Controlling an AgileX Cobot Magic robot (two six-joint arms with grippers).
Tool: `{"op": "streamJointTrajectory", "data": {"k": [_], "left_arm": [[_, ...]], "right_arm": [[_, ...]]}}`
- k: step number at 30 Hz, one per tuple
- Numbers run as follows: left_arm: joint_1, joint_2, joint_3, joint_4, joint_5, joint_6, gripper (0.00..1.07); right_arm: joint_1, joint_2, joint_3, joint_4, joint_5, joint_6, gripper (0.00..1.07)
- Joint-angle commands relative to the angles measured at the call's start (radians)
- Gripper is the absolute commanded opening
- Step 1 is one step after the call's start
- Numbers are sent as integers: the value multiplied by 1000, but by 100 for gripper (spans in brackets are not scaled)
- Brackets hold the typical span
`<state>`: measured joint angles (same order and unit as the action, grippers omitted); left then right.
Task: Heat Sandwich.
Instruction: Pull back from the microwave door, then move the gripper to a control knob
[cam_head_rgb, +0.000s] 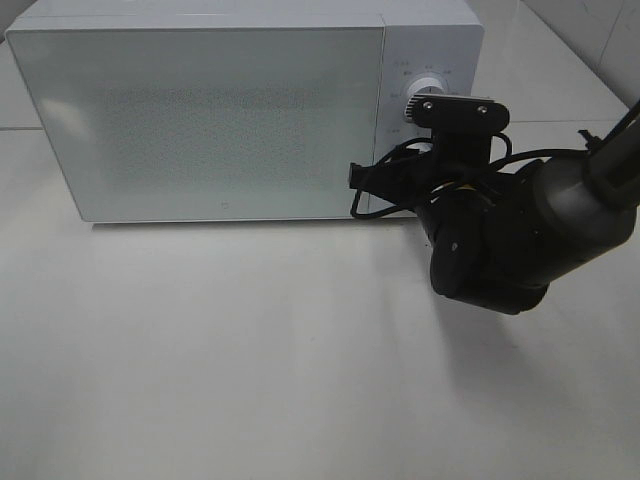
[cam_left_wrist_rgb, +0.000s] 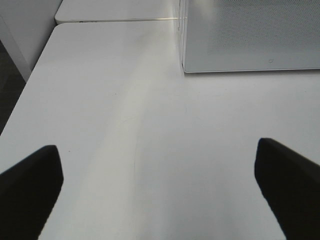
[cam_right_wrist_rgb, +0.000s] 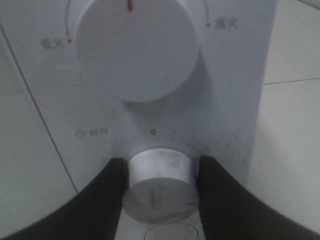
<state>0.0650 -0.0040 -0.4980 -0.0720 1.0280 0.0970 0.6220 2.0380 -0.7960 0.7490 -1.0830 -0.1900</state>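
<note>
Sandwich: not visible in any view, so its place, heading and long axis cannot be told. The left claw (cam_left_wrist_rgb: 156, 150) hangs spread wide above the bare white table (cam_left_wrist_rgb: 125, 100) and holds nothing. Ahead of it stands the white microwave (cam_head_rgb: 200, 110), with its frosted door (cam_head_rgb: 200, 120) shut and screening the interior. On the control panel at the right, the upper knob (cam_right_wrist_rgb: 135, 47) carries a red mark and has blurred Chinese labels on either side. Below it are a clock symbol and the numerals 0 (orange), 1 and 2. The right claw (cam_right_wrist_rgb: 161, 185) is clamped on the lower knob (cam_right_wrist_rgb: 160, 192), one finger pressed against each side.
</note>
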Motion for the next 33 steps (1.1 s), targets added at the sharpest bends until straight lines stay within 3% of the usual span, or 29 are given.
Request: {"op": "streamJointTrajectory", "data": {"k": [1, 17, 33], "left_arm": [[3, -27, 3, -8, 1, -3, 101], [3, -27, 3, -8, 1, -3, 101], [3, -27, 3, -8, 1, -3, 101]], "right_arm": [[-6, -2, -8, 14, -21, 121, 10], [-6, -2, -8, -122, -30, 760, 11], [-6, -2, -8, -146, -61, 1123, 11]]}}
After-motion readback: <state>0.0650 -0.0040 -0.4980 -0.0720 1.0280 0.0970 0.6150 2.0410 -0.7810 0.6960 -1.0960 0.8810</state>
